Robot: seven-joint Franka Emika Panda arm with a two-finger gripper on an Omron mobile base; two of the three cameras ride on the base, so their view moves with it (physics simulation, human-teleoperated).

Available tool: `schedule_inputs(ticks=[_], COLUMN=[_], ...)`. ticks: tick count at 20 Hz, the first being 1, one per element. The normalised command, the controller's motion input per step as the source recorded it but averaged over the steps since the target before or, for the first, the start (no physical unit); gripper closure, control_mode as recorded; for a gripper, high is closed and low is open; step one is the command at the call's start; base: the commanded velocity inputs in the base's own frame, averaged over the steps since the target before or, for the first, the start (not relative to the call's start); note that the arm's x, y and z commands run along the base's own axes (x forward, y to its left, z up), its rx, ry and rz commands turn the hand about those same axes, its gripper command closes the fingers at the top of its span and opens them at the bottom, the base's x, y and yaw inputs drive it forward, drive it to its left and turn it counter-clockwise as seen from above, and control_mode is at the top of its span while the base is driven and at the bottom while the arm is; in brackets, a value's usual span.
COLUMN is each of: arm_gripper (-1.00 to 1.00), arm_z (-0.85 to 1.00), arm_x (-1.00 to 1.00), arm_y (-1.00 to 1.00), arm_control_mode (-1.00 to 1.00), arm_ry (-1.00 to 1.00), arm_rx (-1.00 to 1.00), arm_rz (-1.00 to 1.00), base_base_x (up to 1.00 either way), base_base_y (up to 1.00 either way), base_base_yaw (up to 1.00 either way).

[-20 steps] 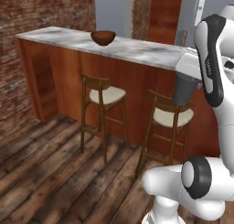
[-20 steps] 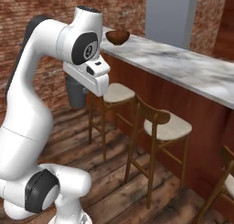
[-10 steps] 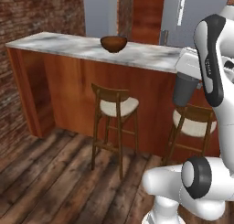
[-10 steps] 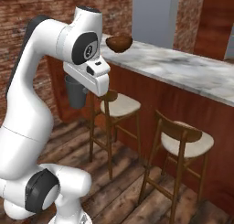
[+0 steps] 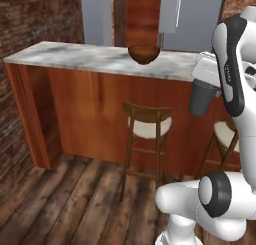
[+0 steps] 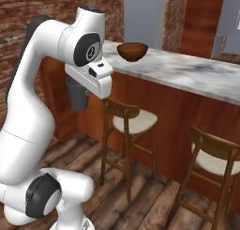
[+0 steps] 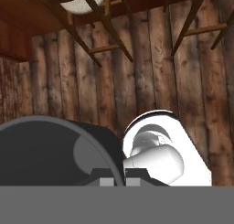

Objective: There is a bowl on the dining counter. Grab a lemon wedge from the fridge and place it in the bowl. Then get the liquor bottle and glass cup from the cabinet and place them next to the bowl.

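Observation:
My gripper (image 5: 202, 88) is shut on the rim of the dark grey glass cup (image 5: 202, 100), which hangs below the hand in front of the dining counter's wood panel. The right base view has the gripper (image 6: 80, 85) and cup (image 6: 77, 95) at left, lower than the marble top. In the hand view the cup (image 7: 45, 154) is a large dark round shape beside the gripper (image 7: 119, 179), over wooden floor. The brown bowl (image 5: 144, 53) (image 6: 132, 51) stands on the dining counter (image 5: 75, 56) (image 6: 197, 73). Its inside is hidden. Lemon wedge, liquor bottle and cabinet are out of view.
Wooden stools with pale seats (image 5: 147, 126) (image 6: 130, 121) (image 6: 219, 159) stand against the counter front, between me and it. Grey fronts with a thin silver handle (image 5: 192, 14) rise behind the counter. A brick wall (image 5: 35, 14) lies to the left.
The whole scene has shifted in both base views: the base has driven and the counter and bowl now sit closer and more central. The arm keeps its pose with the cup.

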Motion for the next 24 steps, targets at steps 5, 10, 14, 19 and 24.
schedule_inputs(ticks=[5,10,14,19,24], arm_gripper=[1.0,1.0,1.0,1.0,1.0], arm_z=[0.0,0.0,0.0,0.0,0.0], arm_x=[0.0,0.0,0.0,0.0,0.0], arm_y=[0.0,0.0,0.0,0.0,0.0], arm_control_mode=[1.0,1.0,1.0,1.0,1.0], arm_ry=[0.0,0.0,0.0,0.0,0.0], arm_rx=[0.0,0.0,0.0,0.0,0.0], arm_rz=[0.0,0.0,0.0,0.0,0.0], base_base_x=[0.66,0.72,0.77,0.9,0.89], base_base_y=[0.84,0.7,0.64,0.54,0.56], base_base_yaw=[-0.3,-0.28,-0.28,-0.27,-0.26])
